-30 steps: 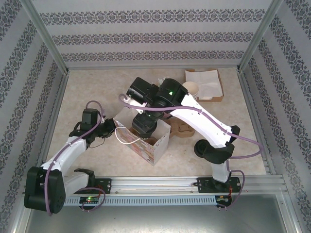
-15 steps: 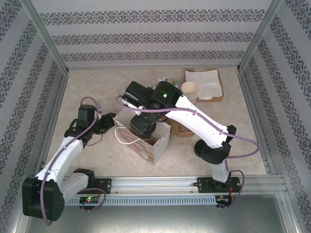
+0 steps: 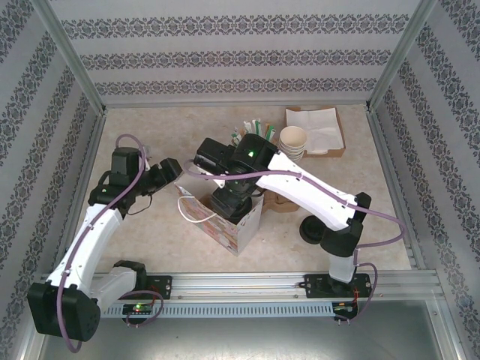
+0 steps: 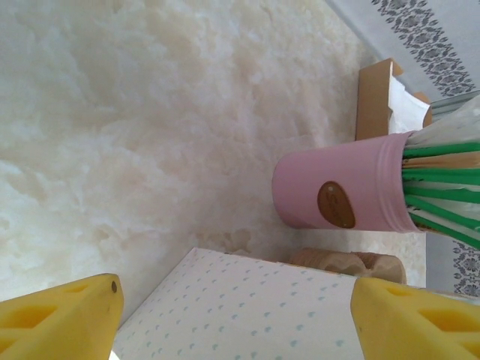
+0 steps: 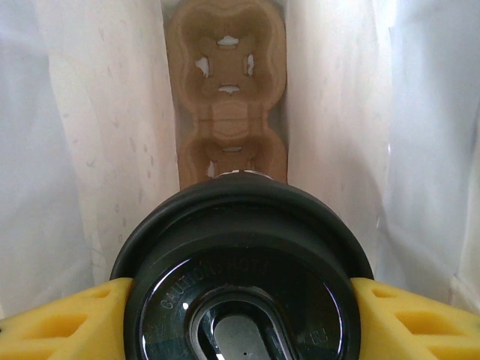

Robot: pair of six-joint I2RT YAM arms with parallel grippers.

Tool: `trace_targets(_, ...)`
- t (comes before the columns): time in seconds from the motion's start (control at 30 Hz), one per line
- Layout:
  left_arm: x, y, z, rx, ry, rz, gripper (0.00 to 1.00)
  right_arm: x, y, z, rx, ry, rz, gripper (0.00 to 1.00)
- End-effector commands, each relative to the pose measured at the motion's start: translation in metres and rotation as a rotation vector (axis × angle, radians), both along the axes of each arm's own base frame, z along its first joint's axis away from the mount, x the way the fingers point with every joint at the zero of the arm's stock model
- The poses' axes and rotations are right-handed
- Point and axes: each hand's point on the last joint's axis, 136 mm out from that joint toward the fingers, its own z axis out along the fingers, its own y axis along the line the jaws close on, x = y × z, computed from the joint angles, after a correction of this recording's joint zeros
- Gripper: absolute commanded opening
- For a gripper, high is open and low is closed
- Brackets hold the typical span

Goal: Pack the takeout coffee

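Marbled tabletop [image 3: 150,127]; right jaws tight around takeout coffee [image 5: 240,285] inside bag [image 5: 97,150]; left jaws wide apart.

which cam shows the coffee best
Right wrist. The coffee sits large, black lid up, held in the right gripper above the carrier inside the bag. In the top view the right arm hides it over the bag. The left wrist view faces the bag's outer wall.
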Motion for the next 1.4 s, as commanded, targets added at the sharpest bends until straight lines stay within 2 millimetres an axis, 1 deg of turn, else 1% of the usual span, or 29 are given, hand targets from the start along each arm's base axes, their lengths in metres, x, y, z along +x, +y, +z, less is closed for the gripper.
trace_targets(0.0,-0.004,0.005,0.023,0.031,-0.041,-0.012,0.85,-0.005,0.001,0.004,0.046,0.006,-0.011,0.60)
trace_targets(0.13,-0.003,-0.003,0.047,0.008,-0.088,-0.052,0.88,-0.004,0.003,-0.001,0.056,0.016,-0.011,0.60)
trace_targets(0.37,-0.007,-0.002,0.073,0.024,-0.145,-0.067,0.90,-0.002,0.006,-0.012,0.060,0.030,-0.011,0.59)
trace_targets(0.5,-0.009,-0.003,0.084,0.025,-0.161,-0.077,0.91,-0.002,0.007,-0.021,0.051,0.044,-0.013,0.59)
trace_targets(0.73,-0.011,-0.009,0.092,-0.005,-0.174,-0.102,0.91,0.002,0.007,-0.032,0.050,0.049,-0.029,0.59)
trace_targets(1.0,-0.013,-0.012,0.097,-0.026,-0.183,-0.107,0.91,0.002,0.006,-0.042,0.043,0.057,-0.040,0.59)
trace_targets(1.2,-0.016,-0.022,0.105,-0.063,-0.191,-0.170,0.91,0.002,0.008,-0.047,0.062,0.063,-0.045,0.59)
trace_targets(1.37,-0.018,-0.020,0.113,-0.027,-0.211,-0.176,0.91,0.001,0.011,-0.052,0.066,0.073,-0.044,0.59)
